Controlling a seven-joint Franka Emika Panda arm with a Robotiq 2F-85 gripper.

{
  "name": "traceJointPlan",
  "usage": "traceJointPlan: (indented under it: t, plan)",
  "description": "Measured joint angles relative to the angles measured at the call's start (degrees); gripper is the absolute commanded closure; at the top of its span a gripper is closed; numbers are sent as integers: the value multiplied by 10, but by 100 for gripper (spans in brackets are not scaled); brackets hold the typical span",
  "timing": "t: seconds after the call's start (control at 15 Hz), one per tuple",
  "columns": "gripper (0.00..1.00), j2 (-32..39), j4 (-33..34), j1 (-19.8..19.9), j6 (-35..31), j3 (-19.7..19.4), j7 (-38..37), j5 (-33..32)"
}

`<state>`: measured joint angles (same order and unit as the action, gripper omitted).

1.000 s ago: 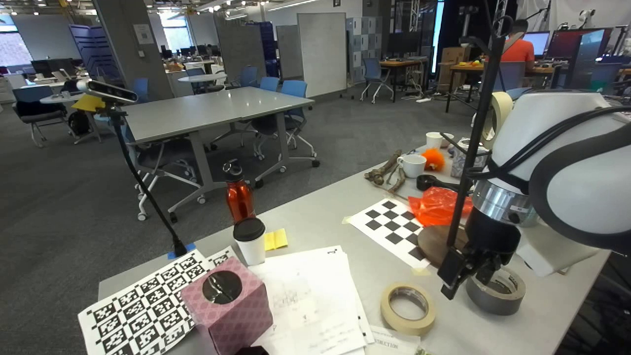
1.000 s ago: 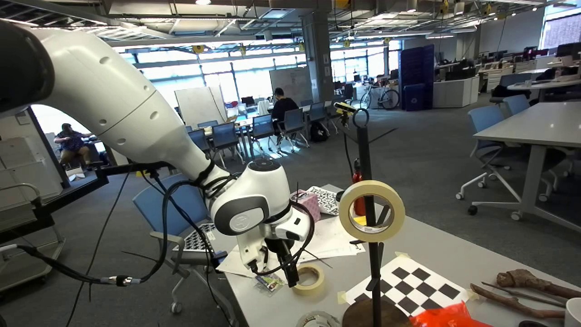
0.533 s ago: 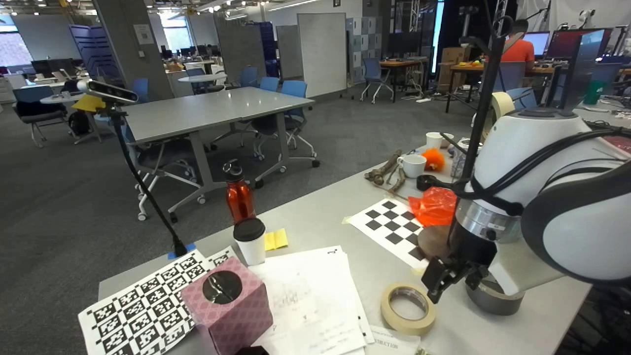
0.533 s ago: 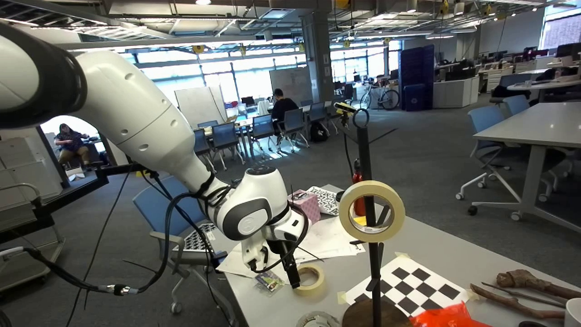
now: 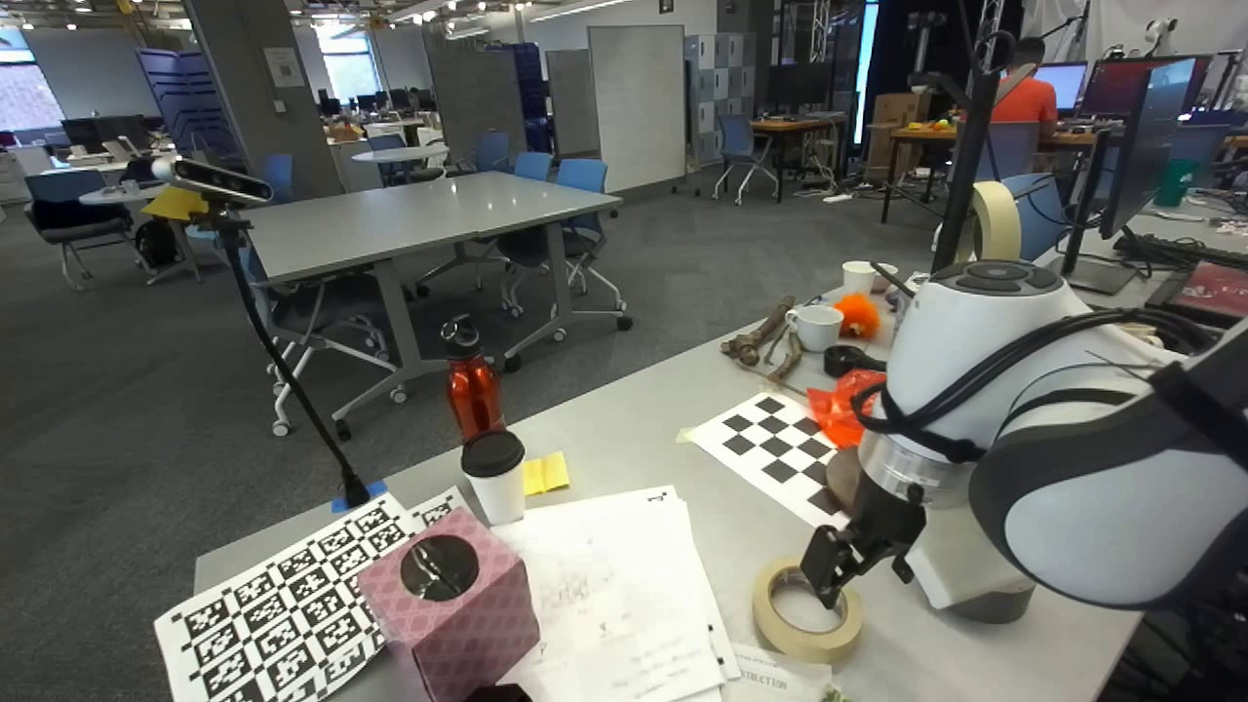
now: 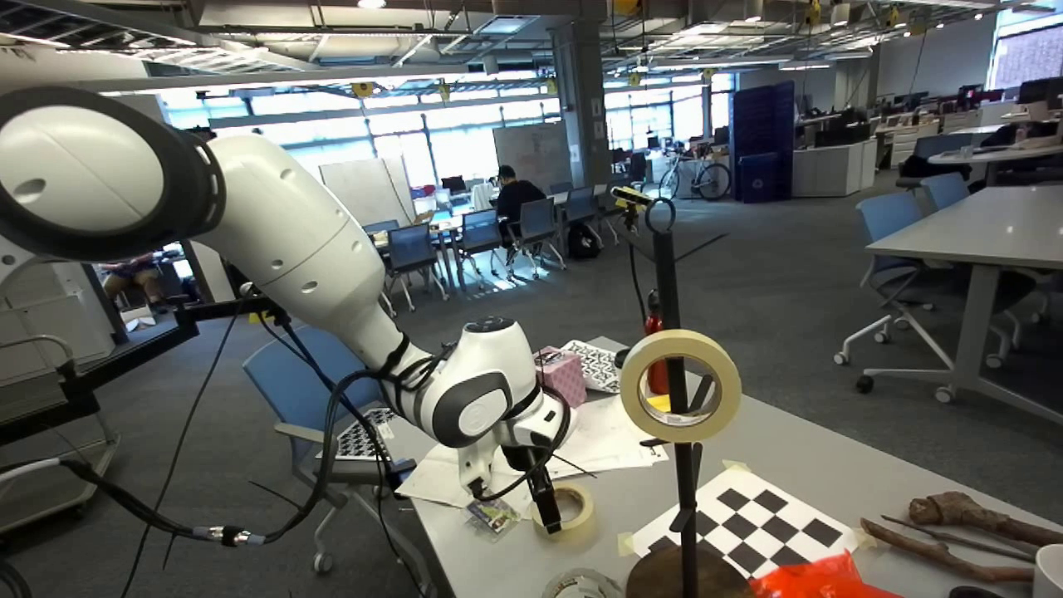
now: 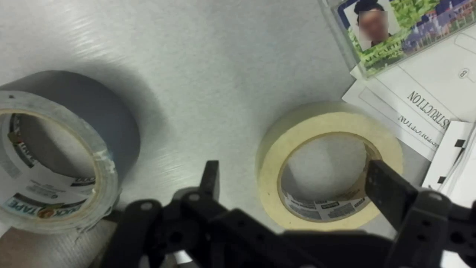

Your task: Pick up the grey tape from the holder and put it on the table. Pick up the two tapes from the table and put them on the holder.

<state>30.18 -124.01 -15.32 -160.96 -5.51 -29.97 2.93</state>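
My gripper (image 7: 293,163) is open and empty above a cream tape roll (image 7: 269,186) lying flat on the table (image 7: 208,74). In the wrist view one finger is left of the roll, the other overlaps its right rim. This roll shows in both exterior views (image 5: 795,639) (image 6: 584,527), with the gripper (image 5: 866,585) (image 6: 552,527) over it. The second cream roll (image 6: 635,390) hangs high on the holder (image 6: 686,490), the black pole. The grey tape (image 7: 108,111) lies on the table at the wrist view's left; the arm mostly hides it in an exterior view (image 5: 999,606).
A badge (image 7: 390,41) and papers (image 5: 604,595) lie beside the cream roll. A checkerboard sheet (image 5: 780,453) and a red bag (image 5: 846,402) lie near the holder's base. A pink tissue box (image 5: 458,604), a lidded cup (image 5: 497,487) and a red bottle (image 5: 475,395) stand farther off.
The arm has lowered and moved over the cream roll on the table, leftward in one exterior view and slightly rightward in another. The grey tape is now more hidden. The tapes have not moved.
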Motion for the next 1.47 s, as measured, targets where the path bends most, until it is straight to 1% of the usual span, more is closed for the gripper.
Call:
traceJointPlan:
  t: [0.6, 1.33, 1.4, 1.47]
  plan:
    - [0, 51, 41, 1, 0, -2, -2, 14]
    - [0, 72, 56, 13, 0, -12, -2, 28]
    - [4, 73, 56, 14, 0, -13, -2, 29]
    - [12, 74, 56, 16, 0, -13, -2, 30]
